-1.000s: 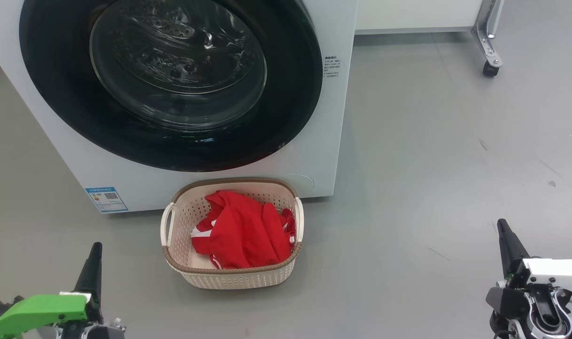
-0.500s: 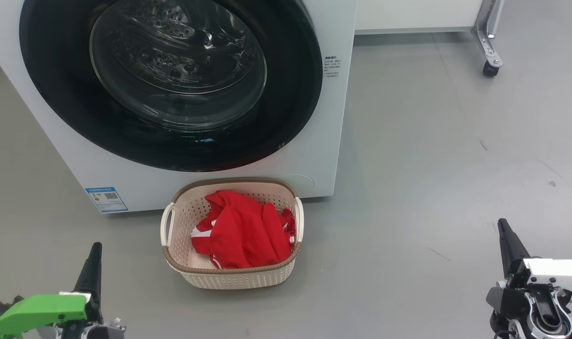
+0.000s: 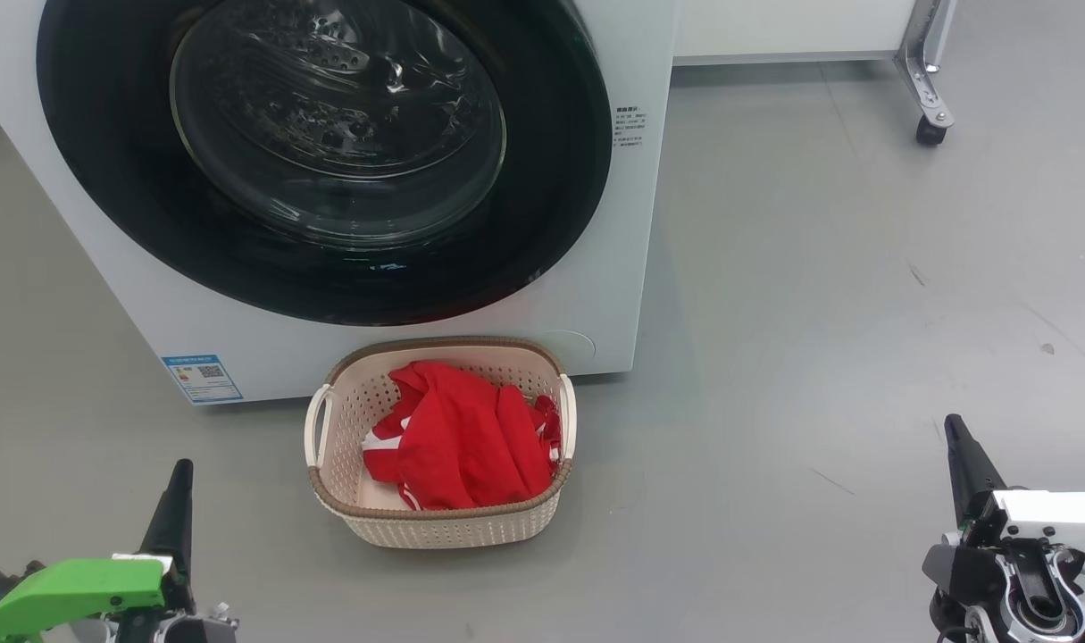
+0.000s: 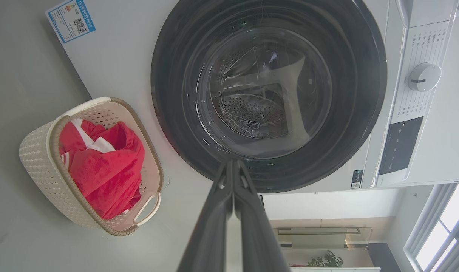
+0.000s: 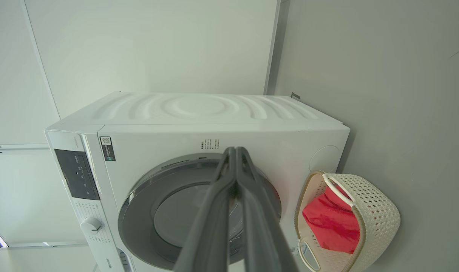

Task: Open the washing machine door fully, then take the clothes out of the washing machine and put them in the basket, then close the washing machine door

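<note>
Left gripper (image 3: 181,478) and right gripper (image 3: 955,433) were held low and well apart, fingers pressed together on nothing, pointing toward the washing machine (image 3: 636,232). The basket (image 3: 444,343) stood ahead between them, nearer the left gripper, with the clothes (image 3: 462,442) inside. Beyond it, the washing machine door (image 3: 104,187) sat closed.

Grey floor (image 3: 819,313) carries small dark scuffs toward 3 o'clock. At 2 o'clock in the head view, a metal leg (image 3: 924,67) on a black caster (image 3: 929,132) stands beside a white panel (image 3: 792,27). In the left wrist view there is a window (image 4: 446,230) at 4 o'clock and a plant (image 4: 325,260) at 5.
</note>
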